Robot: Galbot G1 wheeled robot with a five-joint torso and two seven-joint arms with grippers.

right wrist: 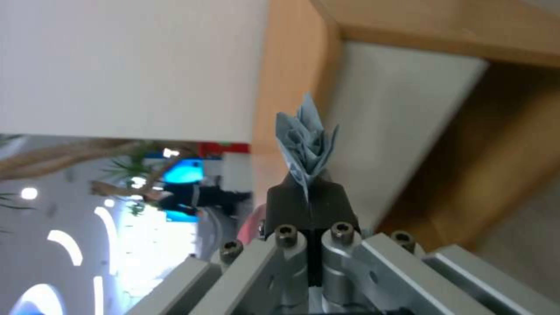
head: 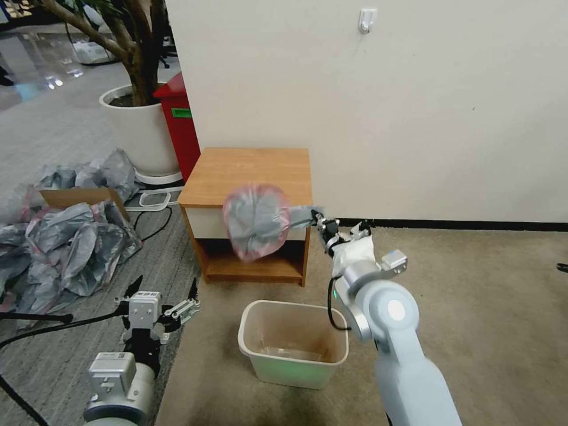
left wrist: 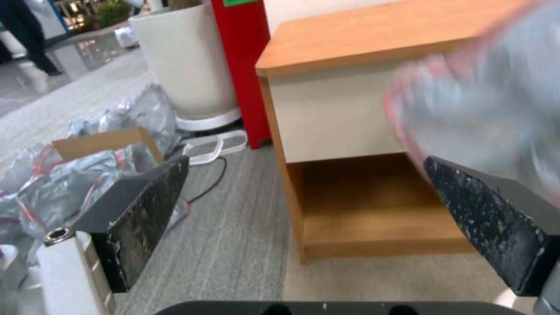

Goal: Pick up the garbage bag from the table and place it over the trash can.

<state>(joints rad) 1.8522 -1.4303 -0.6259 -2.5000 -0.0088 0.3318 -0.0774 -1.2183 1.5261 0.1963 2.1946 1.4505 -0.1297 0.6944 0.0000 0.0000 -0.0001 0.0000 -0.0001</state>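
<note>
**Bag in the air, off the worktop**

We've got the right tool clamped tight on a bunched corner of the garbage bag, and in the right wrist view the two dark fingers are pressed together with a grey pleat of plastic standing up out of them. The bag hangs out to the left of that tool, puffed open, its pink rim showing, clear of the worktop and level with the cream drawer front. Nothing else lies on the wooden top.

Below and nearer to us sits the one trash can, cream, upright on the carpet, with no liner over its rim; we see something thin and clear lying flat on its bottom, hard to tell what.

Our left tool waits low on the left, over the grey floor, its fingers spread wide with nothing between them.

Off to the left, a cardboard box sits in a heap of grey bags. Behind it we count one white plant pot holding a tree, and one red bin beside it.
</note>
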